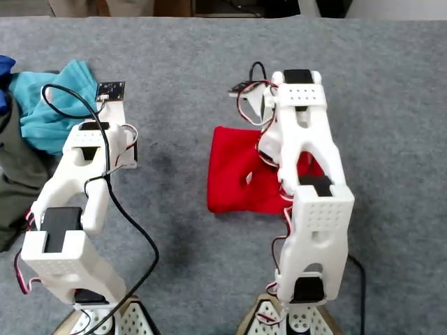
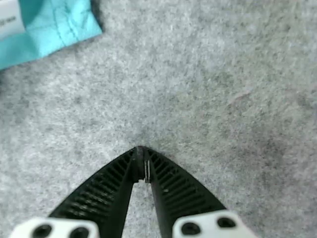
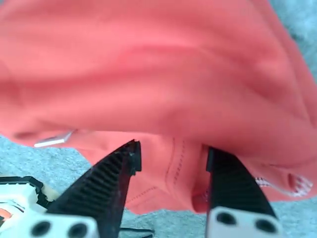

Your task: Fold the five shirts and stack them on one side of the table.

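Note:
A red shirt point(image 1: 237, 178), partly folded, lies on the grey table mid-right, under the right arm. In the right wrist view my right gripper point(image 3: 173, 151) is open, its black fingers point(image 3: 116, 171) apart with a bunched edge of the red shirt point(image 3: 158, 84) between and beyond them. My left gripper point(image 2: 141, 154) is shut on nothing, tips together just above bare grey felt. A corner of the teal shirt point(image 2: 44, 25) lies a short way beyond it. In the high view the teal shirt point(image 1: 49, 105) tops a pile at the left edge.
The pile at the left edge also holds a dark olive shirt point(image 1: 17, 174) and a bit of blue cloth point(image 1: 5, 70). Grey felt point(image 1: 174, 230) covers the table between the arms and along the far side. A black cable point(image 1: 136, 230) loops beside the left arm.

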Robot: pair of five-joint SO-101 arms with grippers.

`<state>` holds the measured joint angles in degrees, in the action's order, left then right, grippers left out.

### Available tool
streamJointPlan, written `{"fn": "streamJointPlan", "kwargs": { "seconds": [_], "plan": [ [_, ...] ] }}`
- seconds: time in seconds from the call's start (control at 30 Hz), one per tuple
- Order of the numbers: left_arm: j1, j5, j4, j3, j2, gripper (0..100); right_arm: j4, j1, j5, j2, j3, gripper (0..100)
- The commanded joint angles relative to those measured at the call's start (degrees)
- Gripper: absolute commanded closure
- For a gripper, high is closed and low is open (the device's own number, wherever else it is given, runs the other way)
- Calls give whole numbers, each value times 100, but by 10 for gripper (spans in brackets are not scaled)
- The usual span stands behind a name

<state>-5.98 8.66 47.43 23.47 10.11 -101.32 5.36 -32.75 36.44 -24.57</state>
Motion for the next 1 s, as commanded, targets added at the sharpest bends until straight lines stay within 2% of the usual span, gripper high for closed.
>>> {"fn": "streamJointPlan", "kwargs": {
  "seconds": [0.0, 0.1, 0.23, 0.57, 0.97],
  "plan": [
    [53, 26, -70, -114, -48, 980, -88, -13, 26, -453, 4, 821],
    [53, 26, -70, -114, -48, 980, -88, -145, 26, -453, 4, 899],
    [53, 26, -70, -114, -48, 980, -97, -330, 26, -488, 4, 942],
    [53, 26, -70, -114, -48, 980, -105, -444, 26, -796, 136, 944],
    [53, 26, -62, -114, -48, 980, -88, -585, -26, -2325, 1763, 944]
  ]
}}
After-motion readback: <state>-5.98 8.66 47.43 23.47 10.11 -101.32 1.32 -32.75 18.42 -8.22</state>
